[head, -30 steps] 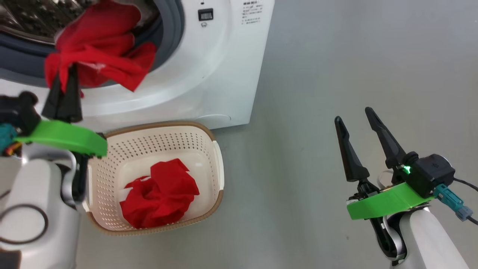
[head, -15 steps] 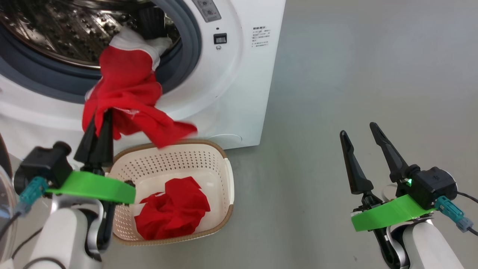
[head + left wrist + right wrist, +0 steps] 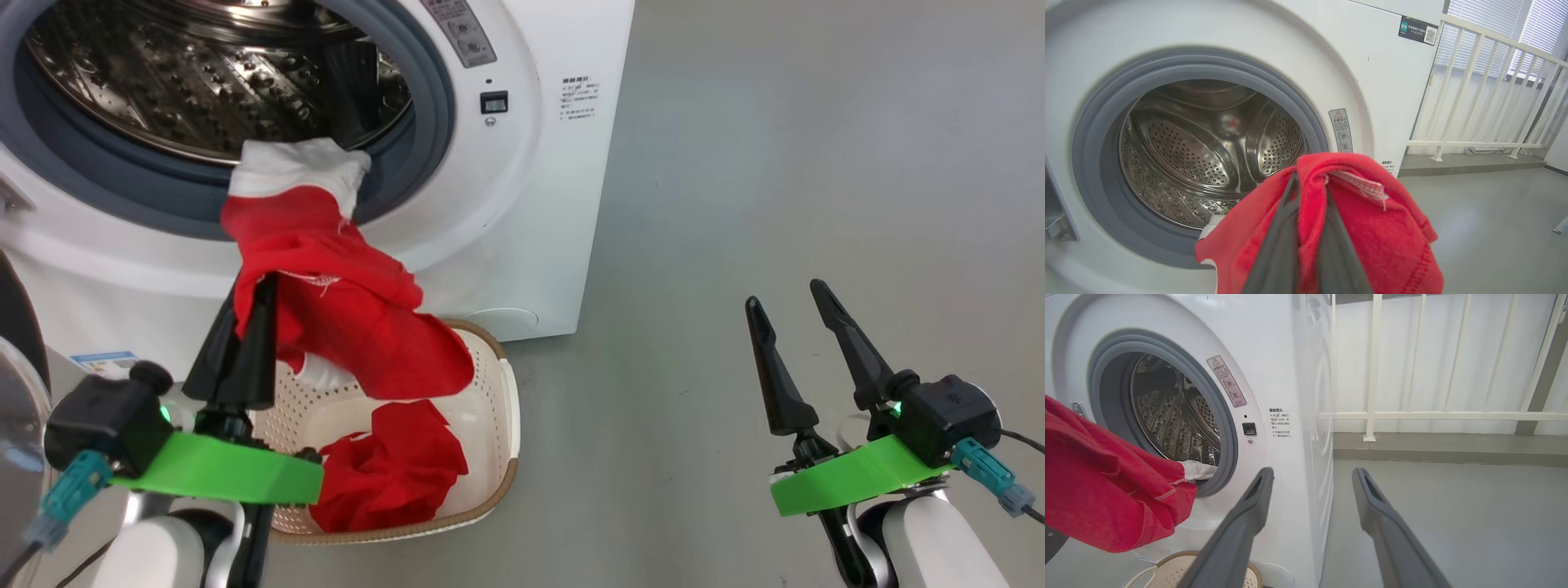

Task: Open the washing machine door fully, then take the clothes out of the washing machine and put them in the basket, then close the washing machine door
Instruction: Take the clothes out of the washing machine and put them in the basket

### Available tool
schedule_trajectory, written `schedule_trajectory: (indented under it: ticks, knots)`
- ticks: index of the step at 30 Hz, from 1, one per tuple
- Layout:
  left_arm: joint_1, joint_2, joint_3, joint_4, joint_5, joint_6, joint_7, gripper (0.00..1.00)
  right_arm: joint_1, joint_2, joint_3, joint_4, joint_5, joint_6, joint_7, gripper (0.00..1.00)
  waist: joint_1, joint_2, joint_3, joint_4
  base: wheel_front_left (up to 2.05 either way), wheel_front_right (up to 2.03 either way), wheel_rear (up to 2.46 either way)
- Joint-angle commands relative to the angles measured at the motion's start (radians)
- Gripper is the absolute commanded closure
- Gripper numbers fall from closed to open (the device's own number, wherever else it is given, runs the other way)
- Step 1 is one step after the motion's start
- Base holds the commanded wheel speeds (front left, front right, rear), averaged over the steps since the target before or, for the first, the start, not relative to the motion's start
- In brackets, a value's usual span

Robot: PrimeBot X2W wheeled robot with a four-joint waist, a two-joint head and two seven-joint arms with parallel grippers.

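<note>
— What does the left gripper point(image 3: 253, 306) have?
— Its fingers are pinched tight on a red garment point(image 3: 351, 318) with a white top end. That white end lies at the lower edge of the grey gasket point(image 3: 433, 98), in the mouth of the washing machine point(image 3: 555, 204). The red part hangs over the basket point(image 3: 508, 408).

— Anything inside the basket?
— A second red garment point(image 3: 400, 474), bunched on the bottom. The basket sits on the floor point(image 3: 775, 163), just in front of the machine.

— And the right gripper point(image 3: 784, 294)?
— Its fingers are spread wide and hold nothing, well off to the right above the floor.

— What stands in the way?
— The hanging cloth covers the basket's back left corner. The door point(image 3: 15, 327) stands swung open at the far left. A white railing point(image 3: 1372, 375) runs behind the machine.
</note>
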Motion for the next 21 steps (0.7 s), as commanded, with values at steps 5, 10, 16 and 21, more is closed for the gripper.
schedule_trajectory:
  ticks: [5, 10, 16, 21]
  knots:
    - [0.027, 0.016, 0.020, -0.122, 0.003, 0.024, 0.030, 1.00, 0.005, 0.000, 0.014, -0.026, -0.006, 0.006, -0.006, 0.00, -0.0001, 0.0000, -0.001, 0.003, 0.00, 0.00, 0.00]
    - [0.057, 0.015, 0.016, -0.148, 0.004, 0.042, 0.052, 1.00, 0.008, 0.000, 0.019, -0.027, -0.004, 0.006, -0.006, 0.00, -0.0001, 0.0000, 0.009, 0.007, 0.00, 0.00, 0.00]
    - [0.051, 0.002, 0.012, -0.056, 0.002, 0.056, 0.044, 1.00, -0.003, 0.000, 0.031, -0.031, -0.005, 0.006, -0.006, 0.00, -0.0001, 0.0000, 0.040, 0.005, 0.00, 0.00, 0.00]
    - [0.006, -0.020, 0.000, 0.095, -0.006, 0.047, 0.007, 1.00, -0.017, 0.000, 0.038, -0.031, -0.010, 0.006, -0.006, 0.00, -0.0001, 0.0000, 0.076, 0.001, 0.00, 0.00, 0.00]
